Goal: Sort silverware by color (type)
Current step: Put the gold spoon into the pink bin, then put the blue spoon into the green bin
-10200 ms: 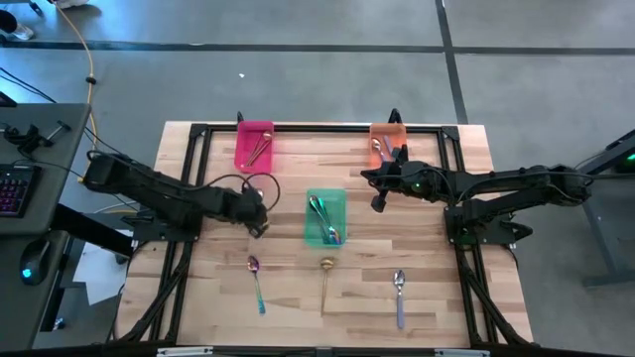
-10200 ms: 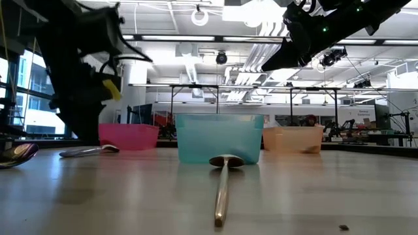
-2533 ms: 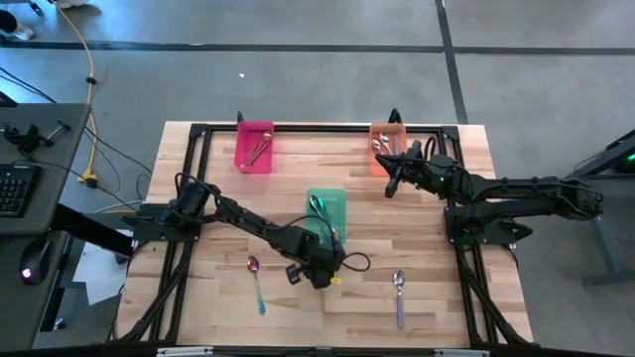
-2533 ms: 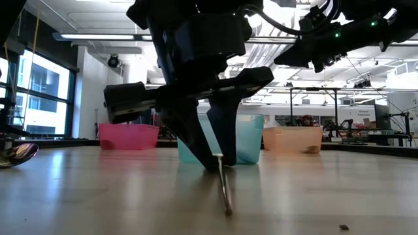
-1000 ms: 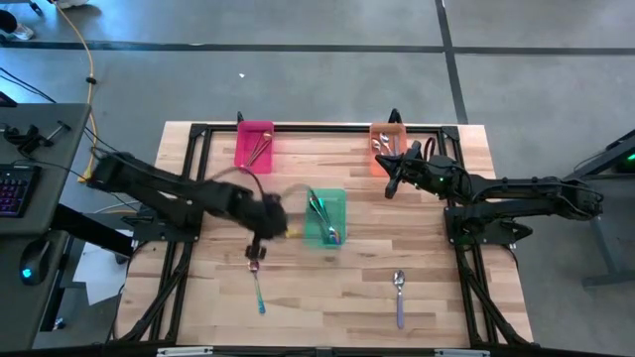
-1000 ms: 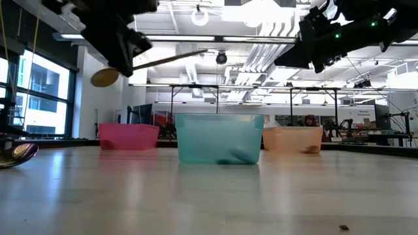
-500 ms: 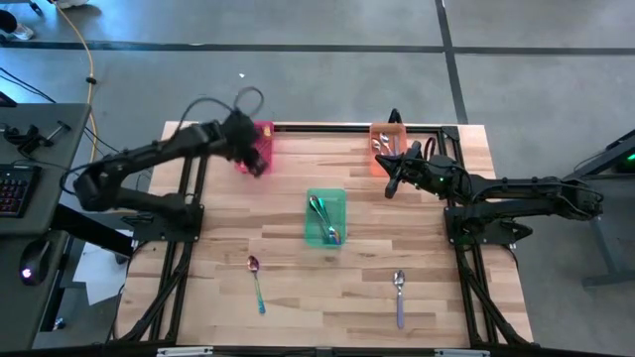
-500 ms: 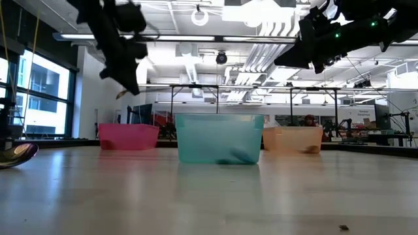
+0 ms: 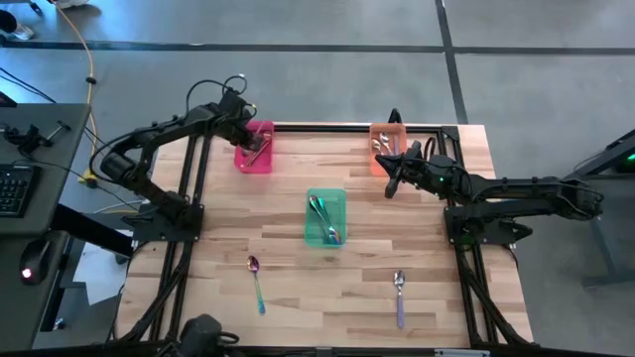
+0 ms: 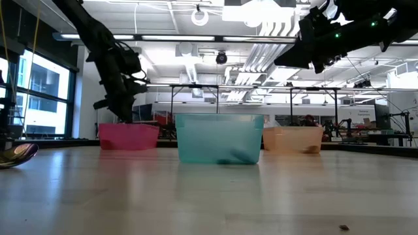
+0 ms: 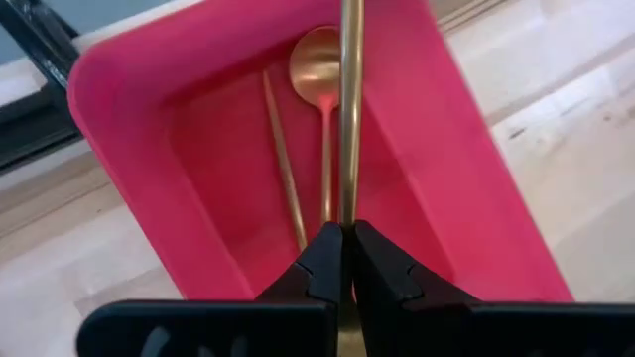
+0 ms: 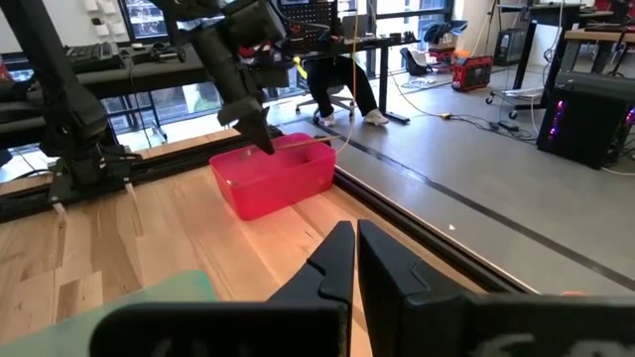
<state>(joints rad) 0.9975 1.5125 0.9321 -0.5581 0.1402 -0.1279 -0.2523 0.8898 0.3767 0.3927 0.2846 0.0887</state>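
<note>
My left gripper (image 9: 250, 142) hangs over the pink bin (image 9: 254, 149) at the far left, shut on a gold spoon (image 11: 349, 109). Two gold spoons (image 11: 319, 69) lie on the bin's floor. The green bin (image 9: 324, 220) holds teal-handled spoons and the orange bin (image 9: 387, 149) holds more silverware. A teal-handled spoon (image 9: 257, 285) and a purple-handled spoon (image 9: 399, 297) lie flat on the near part of the table. My right gripper (image 9: 388, 188) hovers shut, holding nothing, beside the orange bin. My left gripper pinches the gold spoon's thin handle (image 11: 348, 213) between its two fingers. The fingers point down at a slant toward the pink bin and lie across the spoon. The spoon sticks out past the fingertips over the bin's floor. Its far end is out of view.
Black frame rails (image 9: 327, 127) run along the table's far edge and sides. The three bins stand in the far half. In the low view a spoon bowl (image 10: 16, 154) shows at the left edge. Bare wood lies between the two loose spoons.
My left gripper has carried the gold spoon from beside the green bin toward the table's far edge and left, to above the pink bin, then down toward it. It has turned a little, still pointing down. It has shut on the spoon.
</note>
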